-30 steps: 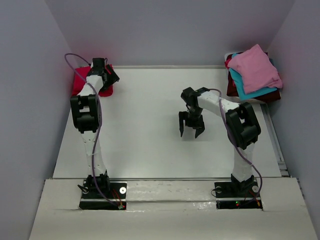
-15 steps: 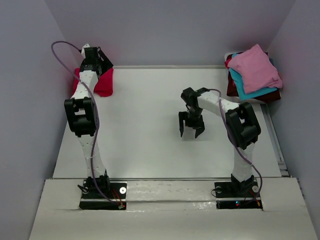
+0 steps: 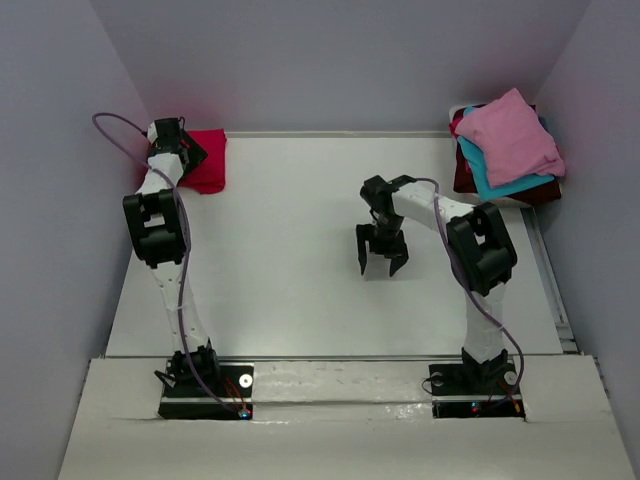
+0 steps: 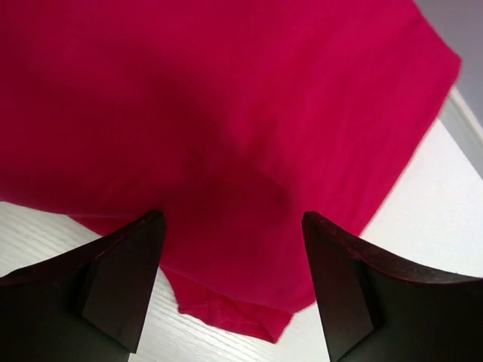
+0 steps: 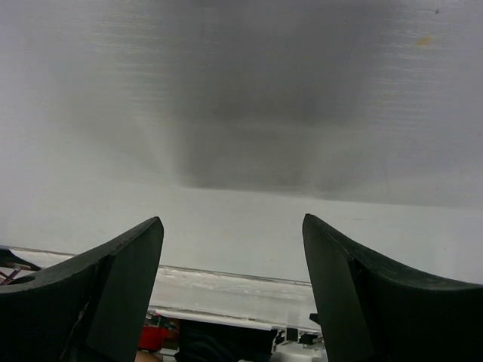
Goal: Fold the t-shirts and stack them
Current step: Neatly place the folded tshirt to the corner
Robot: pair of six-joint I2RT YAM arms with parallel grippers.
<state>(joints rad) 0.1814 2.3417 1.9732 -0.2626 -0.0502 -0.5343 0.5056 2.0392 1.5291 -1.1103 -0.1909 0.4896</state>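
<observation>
A folded crimson-red t-shirt (image 3: pixel 205 160) lies at the table's far left corner. My left gripper (image 3: pixel 176 150) is open just above its left part; in the left wrist view the red cloth (image 4: pixel 226 113) fills the picture between and beyond the spread fingers, and nothing is held. A pile of t-shirts sits at the far right: a light pink one (image 3: pixel 510 135) on top, a teal-blue one (image 3: pixel 492 180) under it, a dark maroon one (image 3: pixel 462 172) at the bottom. My right gripper (image 3: pixel 383 262) is open and empty over the bare table middle.
The white table (image 3: pixel 290 280) is walled by grey panels on the left, back and right. The right wrist view shows the table's surface (image 5: pixel 241 113) and its near edge (image 5: pixel 226 275). The arm bases stand at the near edge.
My left gripper has swung left, from the red shirt's right side to its left part near the wall. The red shirt now shows flat. The right arm has not moved.
</observation>
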